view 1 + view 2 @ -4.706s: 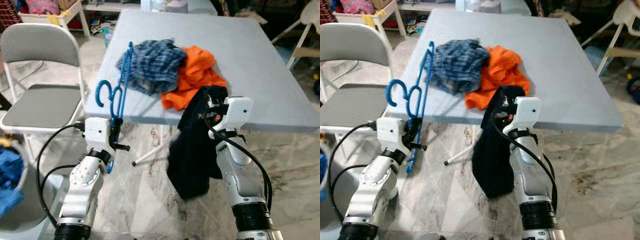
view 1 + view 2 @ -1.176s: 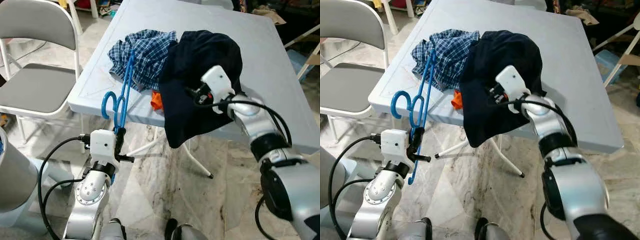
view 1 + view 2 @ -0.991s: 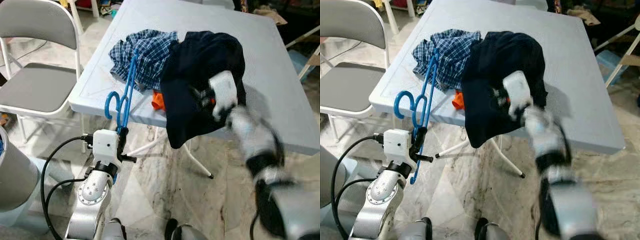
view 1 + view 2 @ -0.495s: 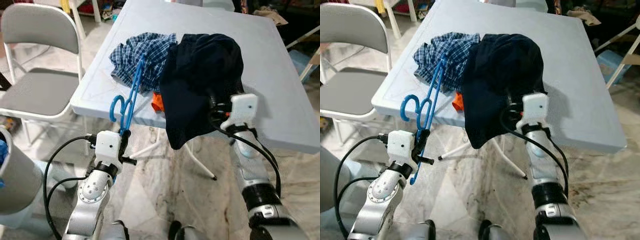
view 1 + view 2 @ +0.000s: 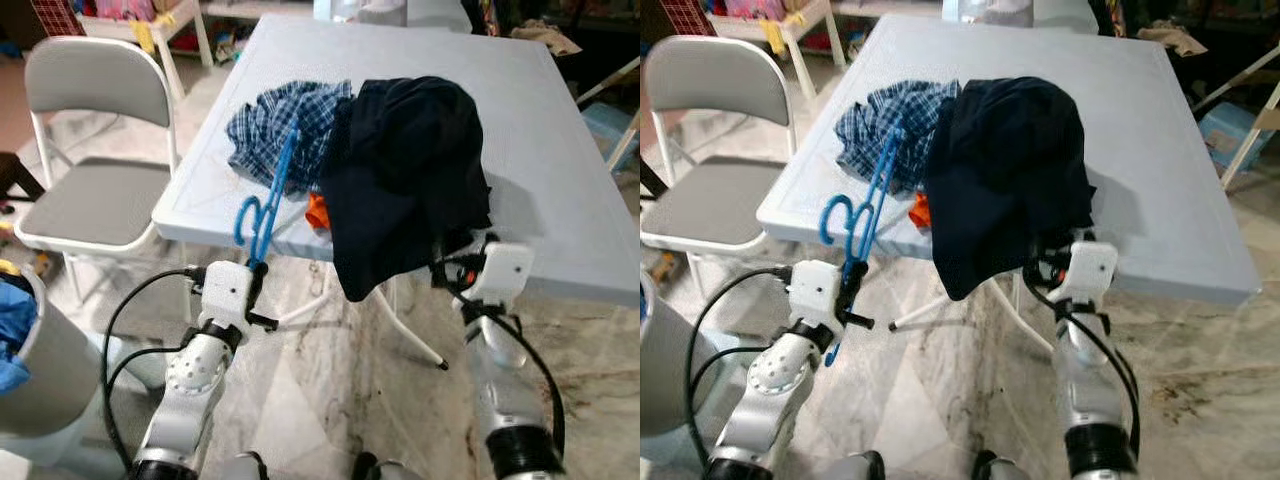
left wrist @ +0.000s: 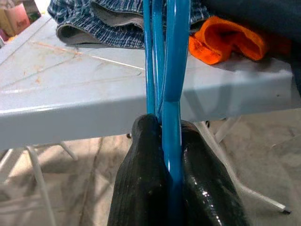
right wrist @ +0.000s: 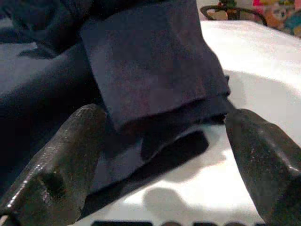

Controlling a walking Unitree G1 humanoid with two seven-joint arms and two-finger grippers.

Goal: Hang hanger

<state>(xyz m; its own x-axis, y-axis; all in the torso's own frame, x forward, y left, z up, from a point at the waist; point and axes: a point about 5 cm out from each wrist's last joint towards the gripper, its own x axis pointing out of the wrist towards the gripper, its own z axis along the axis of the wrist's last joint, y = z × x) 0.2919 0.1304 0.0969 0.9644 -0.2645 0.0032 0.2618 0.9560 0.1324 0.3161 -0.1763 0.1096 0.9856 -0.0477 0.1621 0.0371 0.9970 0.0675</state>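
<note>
Orange cloth point(image 5: 317, 210) mostly buried under dark navy garment point(image 5: 405, 180). Blue plastic hanger point(image 6: 165, 66) upper part cut off by frame edge, lower end hidden between left tool point(image 6: 171, 162) fingers. Right tool point(image 7: 160, 155) finger bases cropped at frame edges.

Both eye views look forward and down from the head onto the near edge of a grey table point(image 5: 560, 180), a folding chair point(image 5: 95, 190) at the left. They share almost the whole scene, slightly offset sideways. The left wrist view sits close behind the left gripper point(image 6: 171, 141), looking along a blue hanger point(image 6: 175, 56) toward the table's near edge. The right wrist view looks between the right gripper's point(image 7: 164, 136) spread fingers at a navy garment point(image 7: 150, 66), very near.
</note>
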